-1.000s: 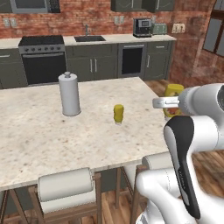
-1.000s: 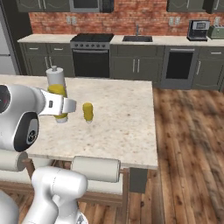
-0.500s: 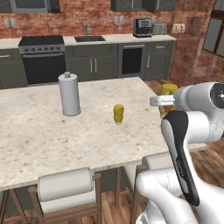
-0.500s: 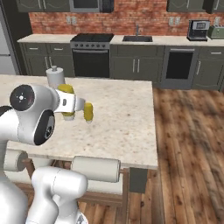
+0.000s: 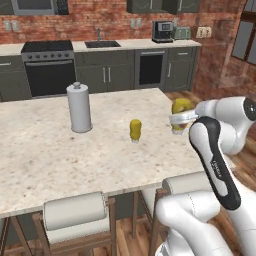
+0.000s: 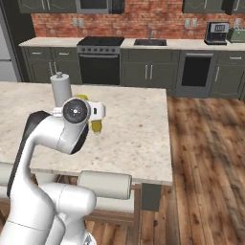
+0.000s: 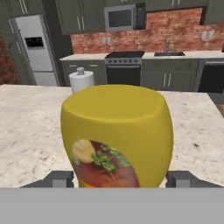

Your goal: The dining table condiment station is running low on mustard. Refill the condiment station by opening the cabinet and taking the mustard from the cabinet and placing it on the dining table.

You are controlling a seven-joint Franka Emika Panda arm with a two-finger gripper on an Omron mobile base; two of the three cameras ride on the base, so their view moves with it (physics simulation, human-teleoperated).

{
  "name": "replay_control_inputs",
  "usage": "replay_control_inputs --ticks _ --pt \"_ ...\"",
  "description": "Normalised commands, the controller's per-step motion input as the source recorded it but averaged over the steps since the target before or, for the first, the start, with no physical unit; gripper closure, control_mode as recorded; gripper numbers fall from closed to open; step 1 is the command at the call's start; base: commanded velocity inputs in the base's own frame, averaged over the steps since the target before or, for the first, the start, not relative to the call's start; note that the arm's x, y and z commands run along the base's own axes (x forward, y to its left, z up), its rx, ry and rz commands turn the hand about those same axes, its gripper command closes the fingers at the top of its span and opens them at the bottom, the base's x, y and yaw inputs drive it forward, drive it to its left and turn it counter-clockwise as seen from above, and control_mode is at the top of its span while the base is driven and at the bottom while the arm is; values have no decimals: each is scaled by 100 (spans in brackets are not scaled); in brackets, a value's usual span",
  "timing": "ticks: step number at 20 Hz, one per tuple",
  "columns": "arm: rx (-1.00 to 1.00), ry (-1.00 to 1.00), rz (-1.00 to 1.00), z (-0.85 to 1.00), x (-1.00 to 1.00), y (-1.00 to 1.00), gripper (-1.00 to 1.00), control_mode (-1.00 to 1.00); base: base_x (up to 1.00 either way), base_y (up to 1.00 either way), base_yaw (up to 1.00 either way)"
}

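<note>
Centre frame, the gripper (image 7: 119, 179) clamps the mustard (image 7: 117, 135) — above the dining table (image 7: 26, 131), paper-towel roll (image 7: 82, 79) upper left.

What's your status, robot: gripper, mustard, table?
Gripper shut on mustard, held above the dining table edge. Second yellow bottle and paper-towel roll already on it. Nothing blocking.

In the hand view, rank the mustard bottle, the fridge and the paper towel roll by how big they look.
1. Mustard, though it's right at the camera.
2. Fridge.
3. Paper towel roll, partly hidden behind the mustard.
</note>
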Motion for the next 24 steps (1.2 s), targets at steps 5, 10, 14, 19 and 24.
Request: replay_control_inputs --ticks 5,10,14,19,24 --pt "0 10 29 -12 42 -15 100 -100 0 0 0" --pt "0 6 5 -5 42 -44 100 -100 0 0 0" --pt "0 3 1 -24 38 -36 100 -100 0 0 0" --pt "0 0 6 -27 42 -4 100 -100 0 0 0" --pt "2 0 13 -28 45 0 100 -100 0 0 0"
